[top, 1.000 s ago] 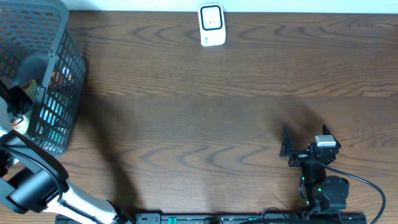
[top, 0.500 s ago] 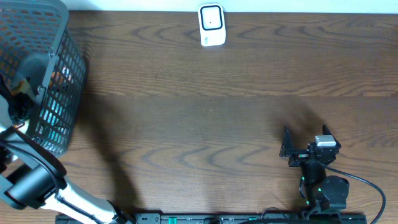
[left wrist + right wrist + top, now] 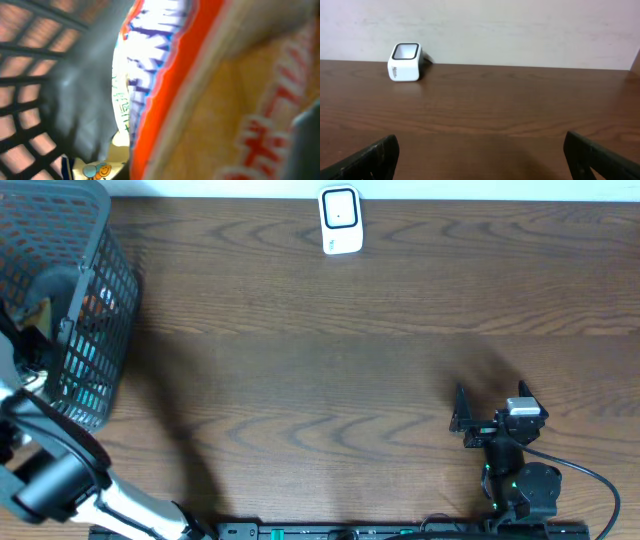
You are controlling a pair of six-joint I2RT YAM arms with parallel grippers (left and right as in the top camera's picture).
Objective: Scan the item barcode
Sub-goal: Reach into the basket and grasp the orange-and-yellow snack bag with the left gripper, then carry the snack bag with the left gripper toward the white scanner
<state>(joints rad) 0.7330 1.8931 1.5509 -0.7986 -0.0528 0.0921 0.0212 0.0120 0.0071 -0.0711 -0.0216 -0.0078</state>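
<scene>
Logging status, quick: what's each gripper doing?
Left gripper: in the grey mesh basket against an orange printed packet; grip cannot be told.
Right gripper: open, empty.

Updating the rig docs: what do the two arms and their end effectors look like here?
Right arm: black links, small green lights low down, thin black cable trailing off, grey block at the wrist. Right end effector: two dark pointed fingers. Left arm: black links plus one white-silver tube section. Left end effector: too blurred to describe.
</scene>
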